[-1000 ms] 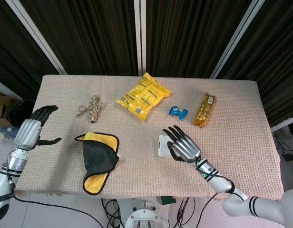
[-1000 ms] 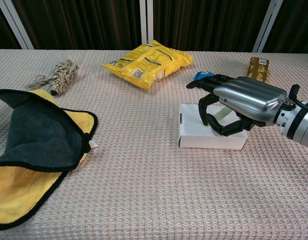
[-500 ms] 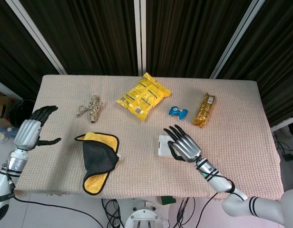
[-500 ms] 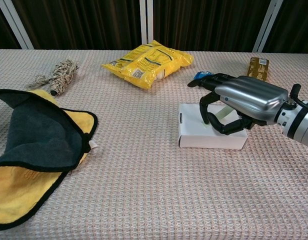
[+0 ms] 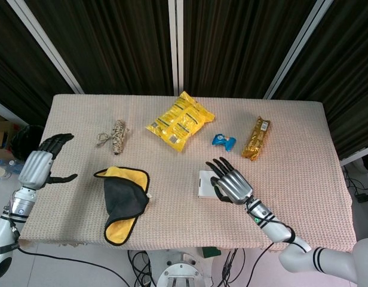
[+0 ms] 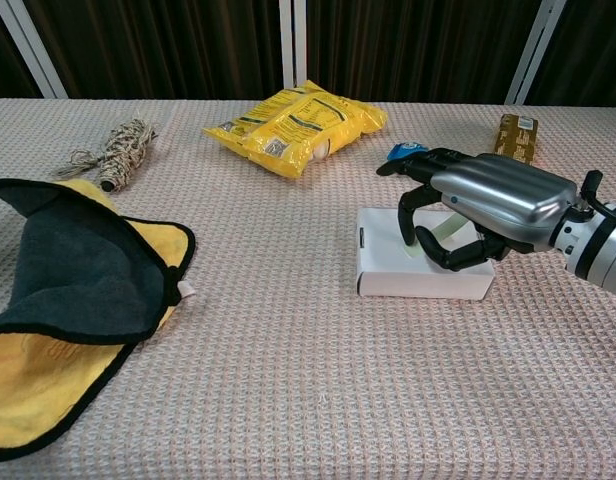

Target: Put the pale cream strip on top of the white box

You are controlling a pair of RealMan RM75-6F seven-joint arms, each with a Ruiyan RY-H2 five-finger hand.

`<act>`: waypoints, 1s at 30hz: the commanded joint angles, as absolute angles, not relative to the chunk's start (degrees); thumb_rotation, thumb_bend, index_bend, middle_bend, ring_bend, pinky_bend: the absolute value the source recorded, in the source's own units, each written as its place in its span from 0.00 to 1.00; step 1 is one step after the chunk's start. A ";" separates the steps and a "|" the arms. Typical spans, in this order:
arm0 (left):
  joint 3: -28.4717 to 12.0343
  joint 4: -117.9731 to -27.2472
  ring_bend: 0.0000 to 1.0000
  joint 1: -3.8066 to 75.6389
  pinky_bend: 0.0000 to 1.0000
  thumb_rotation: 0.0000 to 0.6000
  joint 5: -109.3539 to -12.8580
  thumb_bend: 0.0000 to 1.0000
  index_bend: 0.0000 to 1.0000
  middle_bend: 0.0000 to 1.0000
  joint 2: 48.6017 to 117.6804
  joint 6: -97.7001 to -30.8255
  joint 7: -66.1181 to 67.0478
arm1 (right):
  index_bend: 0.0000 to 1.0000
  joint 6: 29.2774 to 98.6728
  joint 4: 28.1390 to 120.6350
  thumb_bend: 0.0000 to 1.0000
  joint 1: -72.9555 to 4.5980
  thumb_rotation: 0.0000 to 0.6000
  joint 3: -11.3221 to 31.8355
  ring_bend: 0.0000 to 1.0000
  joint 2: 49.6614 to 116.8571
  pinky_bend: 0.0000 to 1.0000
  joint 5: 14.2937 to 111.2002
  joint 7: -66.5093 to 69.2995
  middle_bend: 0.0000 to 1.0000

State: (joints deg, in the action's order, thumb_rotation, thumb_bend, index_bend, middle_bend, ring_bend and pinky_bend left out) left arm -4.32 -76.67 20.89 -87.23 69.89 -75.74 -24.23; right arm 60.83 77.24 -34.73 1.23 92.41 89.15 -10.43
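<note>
Right of centre in the chest view, the right hand (image 6: pixel 466 212) arches over the white box (image 6: pixel 388 270), fingers curled around the pale cream strip (image 6: pixel 435 233) to set it on the lid, while the left hand (image 5: pixel 42 164) idles empty, fingers apart, at far left.

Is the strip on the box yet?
Over it, but cannot tell if resting: the strip shows above the box under the right hand's fingers.
</note>
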 commanded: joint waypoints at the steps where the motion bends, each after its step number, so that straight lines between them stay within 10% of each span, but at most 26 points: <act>1: -4.32 -76.69 0.09 20.87 0.14 1.00 -87.23 0.00 0.13 0.12 69.86 -75.76 -24.25 | 0.49 61.61 77.54 0.67 -34.68 0.74 1.19 0.00 92.30 0.00 89.83 -9.89 0.03; 30: -4.23 -76.83 0.09 21.05 0.14 1.00 -87.38 0.00 0.13 0.12 70.11 -75.49 -24.07 | 0.49 63.23 79.43 0.67 -33.89 0.75 0.18 0.00 90.67 0.00 91.39 -9.37 0.04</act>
